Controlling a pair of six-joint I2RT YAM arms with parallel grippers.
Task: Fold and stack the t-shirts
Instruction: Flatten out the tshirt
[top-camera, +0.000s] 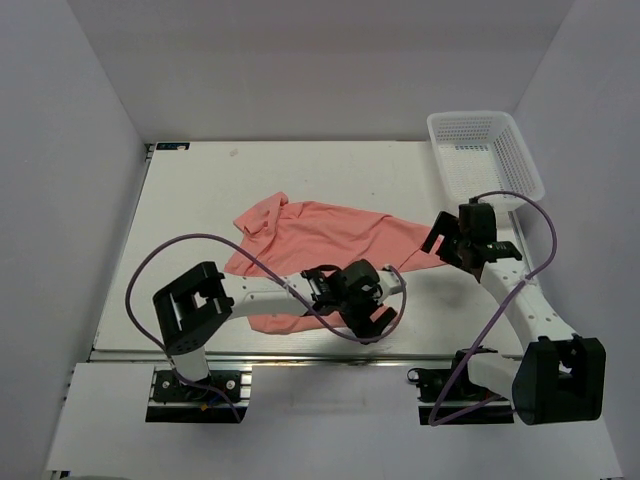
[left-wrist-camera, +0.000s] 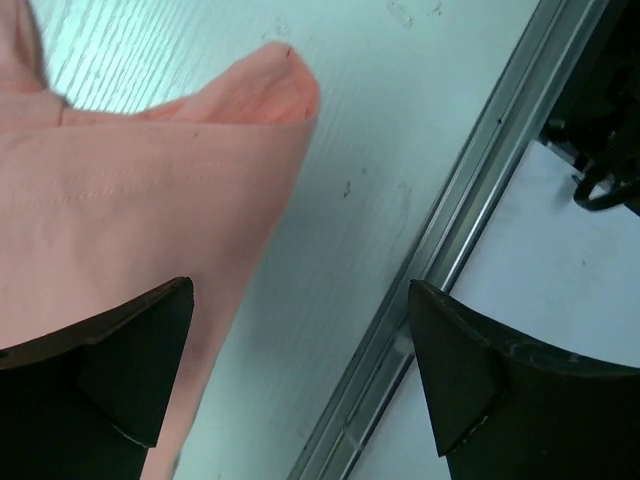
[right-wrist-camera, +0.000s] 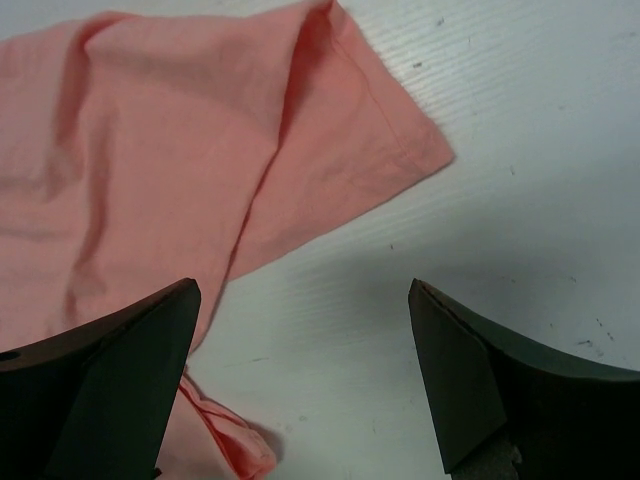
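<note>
**Open end effectors flank an unfolded t-shirt on the desk**

The left end effector (top-camera: 383, 312), jaws spread and empty, hovers at the near edge of the desk (top-camera: 200, 180). A hem corner of the cloth lies ahead of it and under its left finger. The salmon-pink t-shirt (top-camera: 330, 235) lies crumpled mid-desk, its long axis running from the collar at far left to a pointed corner at right. The right end effector (top-camera: 448, 250), also released, sits just beside that corner and looks the nearer arm for gripping it.
</note>
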